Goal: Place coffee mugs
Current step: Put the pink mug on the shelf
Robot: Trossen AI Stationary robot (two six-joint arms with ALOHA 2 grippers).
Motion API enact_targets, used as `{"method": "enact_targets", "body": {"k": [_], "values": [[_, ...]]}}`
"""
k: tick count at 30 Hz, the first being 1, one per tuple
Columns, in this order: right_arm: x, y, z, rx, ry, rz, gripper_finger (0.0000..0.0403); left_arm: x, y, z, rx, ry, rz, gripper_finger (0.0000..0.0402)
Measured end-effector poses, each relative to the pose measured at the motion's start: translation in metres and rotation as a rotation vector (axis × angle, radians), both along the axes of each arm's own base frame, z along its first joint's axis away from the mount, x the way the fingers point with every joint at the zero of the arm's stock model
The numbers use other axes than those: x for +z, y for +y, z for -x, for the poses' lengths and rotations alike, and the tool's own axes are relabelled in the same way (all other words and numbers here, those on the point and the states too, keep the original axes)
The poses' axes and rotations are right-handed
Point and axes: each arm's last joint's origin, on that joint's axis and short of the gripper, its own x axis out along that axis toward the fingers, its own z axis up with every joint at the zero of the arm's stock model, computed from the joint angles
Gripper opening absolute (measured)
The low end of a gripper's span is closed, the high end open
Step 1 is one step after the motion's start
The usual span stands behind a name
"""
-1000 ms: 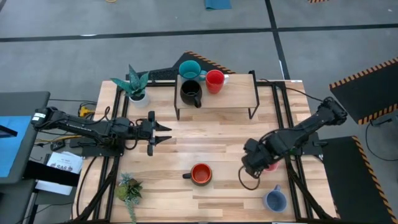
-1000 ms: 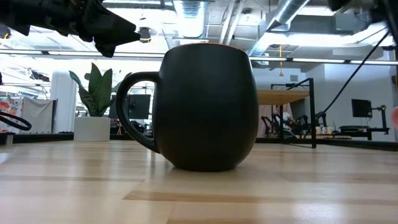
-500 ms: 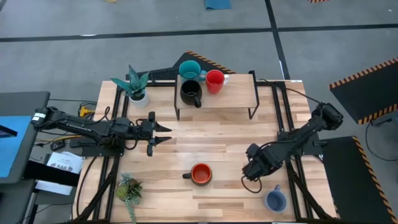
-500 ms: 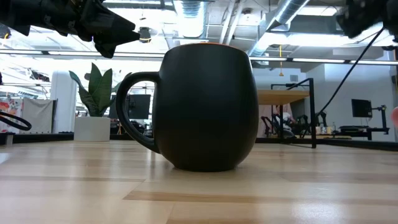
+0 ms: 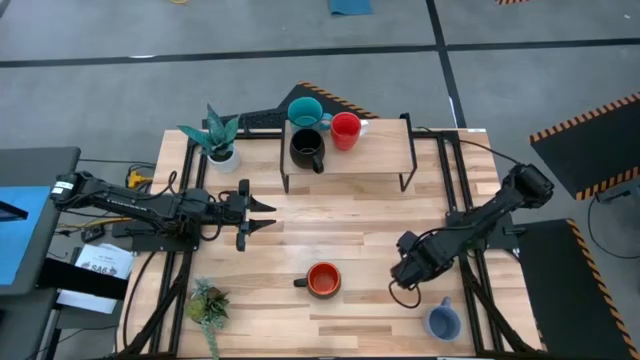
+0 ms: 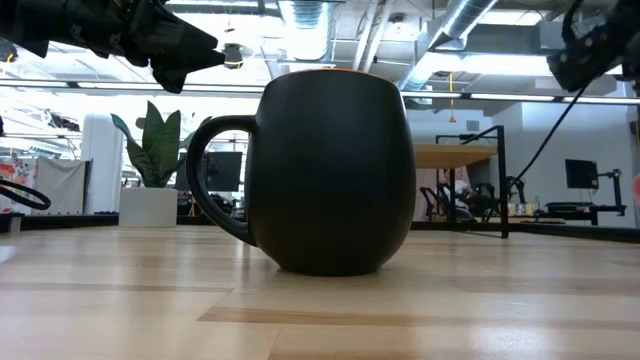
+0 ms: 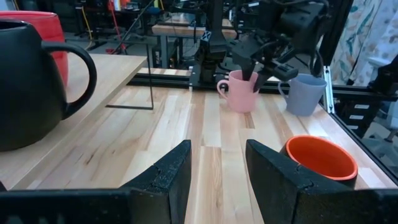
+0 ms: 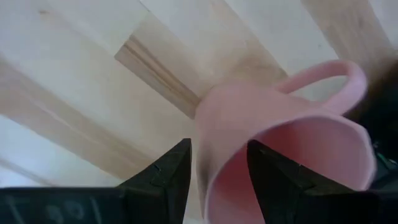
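The pink mug (image 7: pixel 241 91) stands upright on the table's right part; in the high view my right gripper (image 5: pixel 408 268) covers it. That gripper is open and points down. One finger (image 8: pixel 273 171) is inside the mug, the other (image 8: pixel 168 171) outside its wall (image 8: pixel 208 162), and I see no touch. The orange mug (image 5: pixel 323 280), dark outside, stands near the table's middle, and the light blue mug (image 5: pixel 441 321) by the near right corner. The teal (image 5: pixel 303 110), black (image 5: pixel 306 150) and red (image 5: pixel 345 130) mugs stand on a raised shelf. My left gripper (image 5: pixel 265 213) waits open at the left.
The wooden shelf (image 5: pixel 385 150) on black legs stands at the far edge. A white pot with a spiky plant (image 5: pixel 215 135) is at the far left corner and a small green plant (image 5: pixel 208 305) at the near left. Bare wood lies between the shelf and the orange mug.
My right gripper has moved toward the near edge and down over the pink mug, which showed beside it a second ago and is now covered by it in the high view. The mugs and my left arm have kept still.
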Motion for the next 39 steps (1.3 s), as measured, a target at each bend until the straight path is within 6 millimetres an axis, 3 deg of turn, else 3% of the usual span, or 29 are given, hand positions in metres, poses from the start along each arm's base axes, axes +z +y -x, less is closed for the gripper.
{"method": "enact_targets", "body": {"k": [5, 11, 13, 17, 24, 28, 31, 39], "values": [[-0.005, -0.004, 0.001, -0.01, 0.013, 0.013, 0.016, 0.0, 0.0, 0.0, 0.001, 0.0, -0.005, 0.0137], [0.0, -0.001, -0.004, 0.062, -0.027, -0.002, 0.0038, 0.0, 0.0, 0.0, 0.001, -0.001, 0.002, 0.0137], [0.009, -0.001, -0.01, 0.113, -0.055, -0.014, 0.0038, 0.0, 0.0, 0.0, 0.002, -0.001, 0.001, 0.0137], [0.045, -0.004, -0.028, 0.247, -0.143, -0.044, 0.0038, 0.0, 0.0, 0.0, 0.003, 0.0, -0.018, 0.0137], [0.141, -0.024, -0.055, 0.435, -0.439, 0.124, 0.0038, 0.0, 0.0, 0.0, 0.007, 0.0, -0.022, 0.0137], [0.183, -0.051, -0.055, 0.438, -0.499, 0.317, 0.0038, 0.0, 0.0, 0.0, 0.007, 0.0, -0.026, 0.0137], [0.199, -0.084, -0.054, 0.389, -0.461, 0.404, 0.0038, 0.0, 0.001, 0.0, 0.021, 0.002, -0.04, 0.0137], [0.2, -0.178, -0.056, 0.231, -0.289, 0.493, 0.0038, 0.0, 0.001, 0.0, 0.035, 0.002, -0.037, 0.0137]]}}
